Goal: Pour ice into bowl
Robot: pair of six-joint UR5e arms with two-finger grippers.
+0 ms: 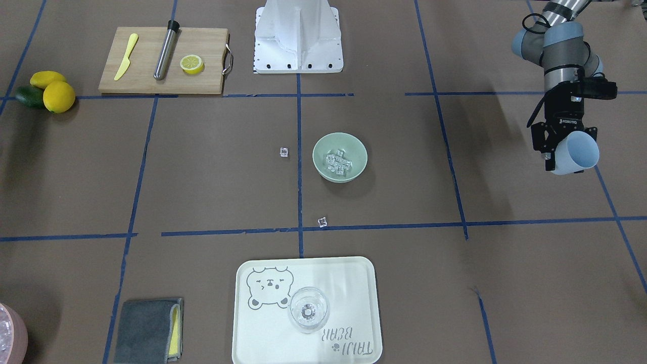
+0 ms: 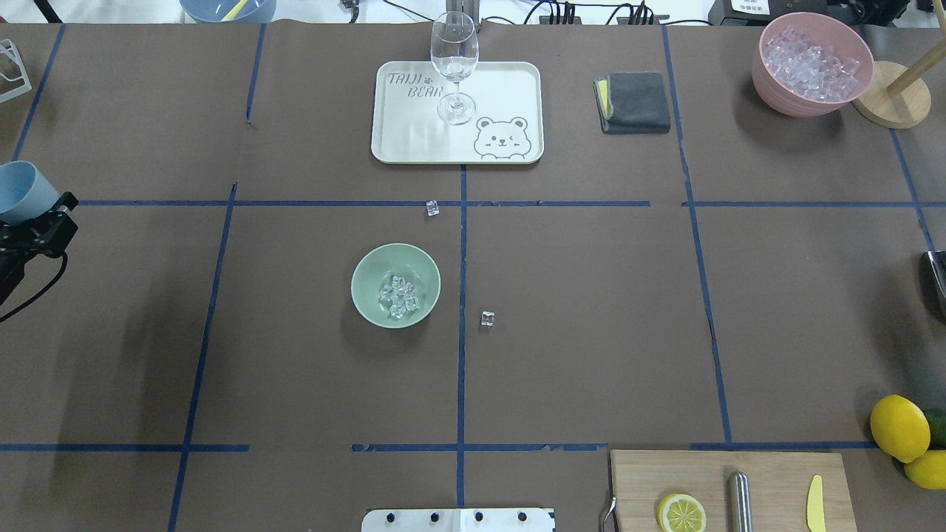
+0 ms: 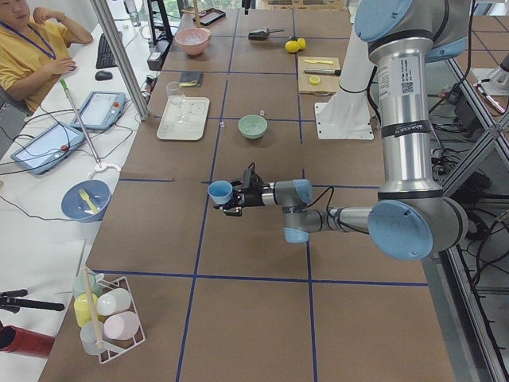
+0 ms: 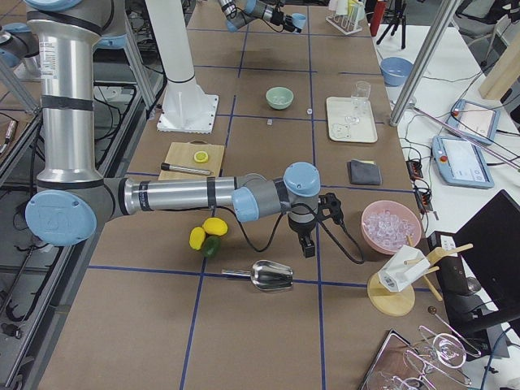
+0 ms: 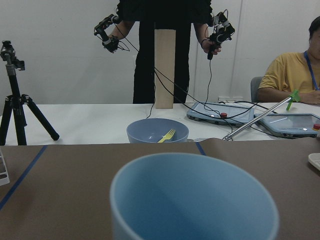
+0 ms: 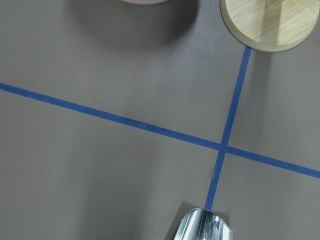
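Observation:
The pale green bowl (image 1: 319, 151) (image 2: 363, 281) stands near the table's middle with several clear ice cubes (image 1: 337, 163) (image 2: 399, 297) inside. One loose cube (image 2: 432, 208) lies just beyond it and another (image 2: 487, 318) to its side on the table. My left gripper (image 1: 560, 154) (image 2: 29, 220) is far out at the table's left edge, held above the surface and shut on a light blue cup (image 1: 579, 150) (image 3: 220, 192). In the left wrist view the cup (image 5: 195, 200) looks empty. My right gripper (image 4: 308, 246) hovers above a metal scoop (image 4: 272, 276); it is open.
A white tray (image 2: 510, 81) holding a wine glass (image 2: 454, 66) stands beyond the bowl. A grey cloth (image 2: 635, 102) and a pink bowl of ice (image 2: 811, 66) sit at the far right. The cutting board (image 1: 146, 76) carries a lemon half, knife and metal rod. Lemons (image 2: 900, 428) lie nearby.

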